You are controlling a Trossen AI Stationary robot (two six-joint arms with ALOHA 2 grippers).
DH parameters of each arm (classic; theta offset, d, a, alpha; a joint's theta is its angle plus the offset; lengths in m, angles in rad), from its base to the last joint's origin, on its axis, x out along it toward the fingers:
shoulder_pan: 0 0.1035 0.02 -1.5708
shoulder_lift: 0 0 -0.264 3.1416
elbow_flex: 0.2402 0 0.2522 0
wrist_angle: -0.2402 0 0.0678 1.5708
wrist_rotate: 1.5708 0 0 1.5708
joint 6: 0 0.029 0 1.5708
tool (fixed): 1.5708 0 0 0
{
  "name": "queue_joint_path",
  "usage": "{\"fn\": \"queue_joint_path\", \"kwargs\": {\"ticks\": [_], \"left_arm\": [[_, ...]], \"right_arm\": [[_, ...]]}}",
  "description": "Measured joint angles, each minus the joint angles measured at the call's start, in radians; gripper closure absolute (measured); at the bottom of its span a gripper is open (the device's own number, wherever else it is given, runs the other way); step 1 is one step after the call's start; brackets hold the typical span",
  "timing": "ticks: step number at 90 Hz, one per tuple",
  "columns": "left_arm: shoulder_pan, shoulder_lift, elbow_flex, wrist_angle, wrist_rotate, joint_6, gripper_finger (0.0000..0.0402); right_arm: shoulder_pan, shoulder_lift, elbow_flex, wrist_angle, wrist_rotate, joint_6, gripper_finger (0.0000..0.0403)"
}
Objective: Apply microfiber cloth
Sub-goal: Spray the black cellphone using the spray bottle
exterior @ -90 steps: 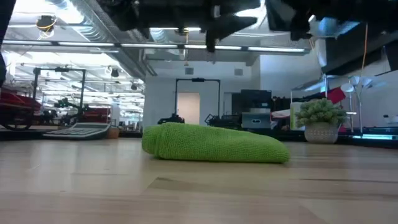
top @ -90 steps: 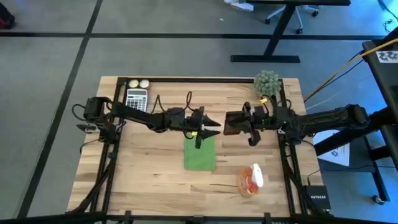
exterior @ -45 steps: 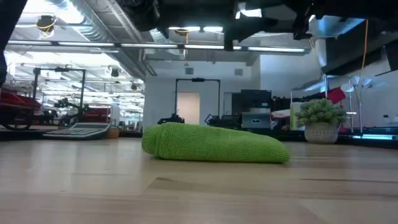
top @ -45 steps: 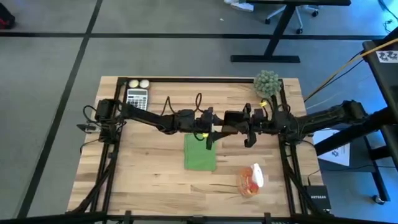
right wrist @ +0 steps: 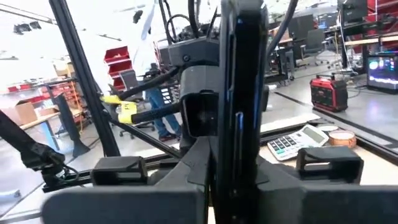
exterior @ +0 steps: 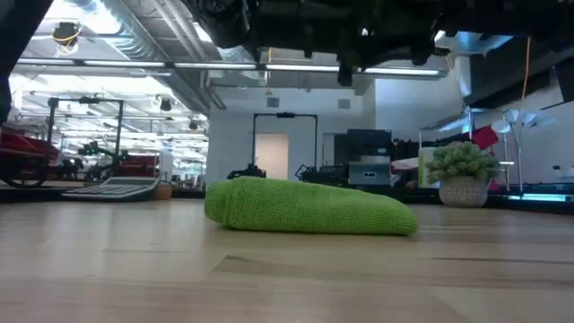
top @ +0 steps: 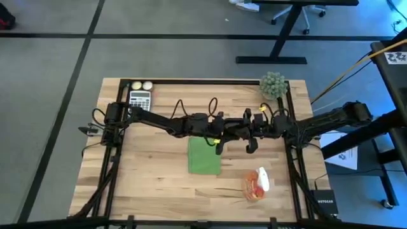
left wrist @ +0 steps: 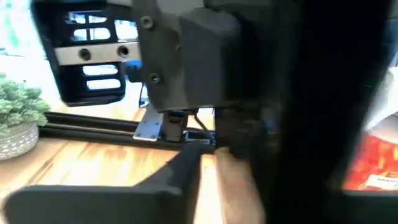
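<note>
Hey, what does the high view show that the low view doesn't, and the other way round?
Only the high view shows the spray bottle and the pale lids of two small round tubs; both views show the arms meeting above the table, left gripper facing right gripper. Only the low view shows the room behind, with its ceiling lights and doorway. Both share the folded microfiber cloth lying untouched on the wood, the calculator and the potted plant.

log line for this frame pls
left gripper: mid-air, meeting right | right gripper: shut on black phone, held edge-up | microfiber cloth: flat on table, untouched
</note>
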Motion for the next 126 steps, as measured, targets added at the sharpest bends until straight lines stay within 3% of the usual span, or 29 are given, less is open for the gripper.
{"fn": "queue_joint_path", "kwargs": {"ticks": [6, 15, 30, 52, 66, 85, 98, 126], "left_arm": [[0.0, 0.0, 0.0, 0.001, 0.002, -0.003, 0.0385], [0.0, 0.0, 0.0, -0.001, 0.012, 0.0, 0.0388], [-0.014, 0.0, 0.0, -0.012, 0.016, 0.005, 0.039], [-0.02, -0.035, -0.001, -0.083, 0.032, 0.012, 0.0392], [-0.021, -0.053, -0.001, -0.092, 0.04, 0.024, 0.0393], [-0.034, -0.058, -0.001, -0.159, 0.047, 0.02, 0.0393], [-0.059, -0.058, -0.001, -0.209, 0.047, 0.021, 0.0393], [-0.122, -0.058, -0.001, -0.244, 0.033, 0.009, 0.0391]], "right_arm": [[0.0, 0.0, 0.0, -0.004, 0.013, -0.004, 0.039], [0.0, -0.001, 0.0, -0.006, 0.031, 0.0, 0.0374], [0.001, -0.066, 0.018, -0.118, 0.041, -0.043, 0.0308], [0.002, -0.306, 0.239, -0.921, 0.037, -0.012, 0.0191], [0.002, -0.392, 0.393, -1.338, -0.076, 0.151, 0.0148], [0.075, -0.444, 0.402, -1.634, -0.269, 0.488, 0.0142], [0.2, -0.443, 0.348, -1.707, -0.268, 0.625, 0.0152], [0.498, -0.36, 0.271, -1.683, -0.233, 0.895, 0.0168]]}}
